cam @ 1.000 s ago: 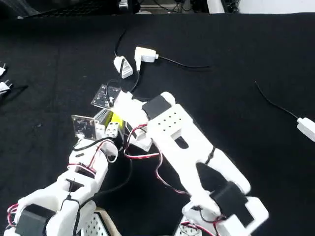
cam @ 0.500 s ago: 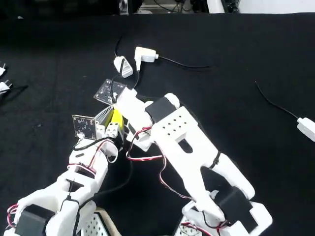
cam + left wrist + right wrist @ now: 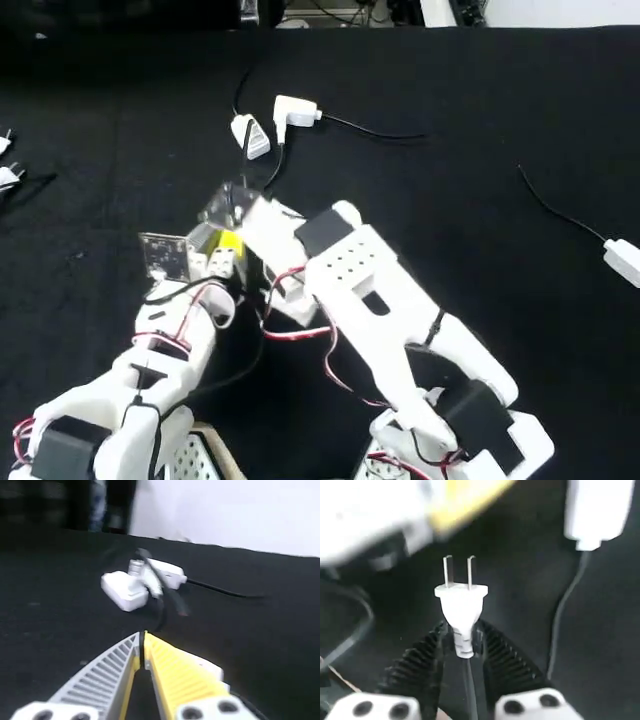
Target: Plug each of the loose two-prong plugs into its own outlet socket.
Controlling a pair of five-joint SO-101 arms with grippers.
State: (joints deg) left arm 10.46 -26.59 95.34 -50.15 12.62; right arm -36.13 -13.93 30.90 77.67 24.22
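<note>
Holding anything, is the right gripper (image 3: 462,630)?

Yes. Its two black ribbed fingers (image 3: 420,665) are clamped on the neck of a white two-prong plug (image 3: 461,600), just where the plug's cable (image 3: 469,680) leaves it. Both prongs are bare, point away from the wrist, and nothing touches them.

Where is that plug with respect to the outlet socket (image 3: 250,135)?

Near it but apart, on the side of the socket that faces the arms' bases.

And the left gripper (image 3: 142,639)?

Its grey finger (image 3: 100,680) and yellow finger (image 3: 175,675) are pressed together at the tips with nothing between them. It sits just beside the right gripper, a little nearer to the socket, and points toward it.

What else lies around the socket on the black table (image 3: 480,220)?

A second white block (image 3: 295,110) is just beside it, on the side away from the arms, with a dark lead (image 3: 370,130) running off across the cloth. Whether block and socket touch, I cannot tell. A further white piece (image 3: 622,258) lies well apart from the socket, out on the right arm's side. Two small white pieces (image 3: 8,178) lie well apart from it on the left arm's side, too small to make out.

Is anything plugged into the socket?

I cannot tell. The left wrist view is blurred just there.
</note>
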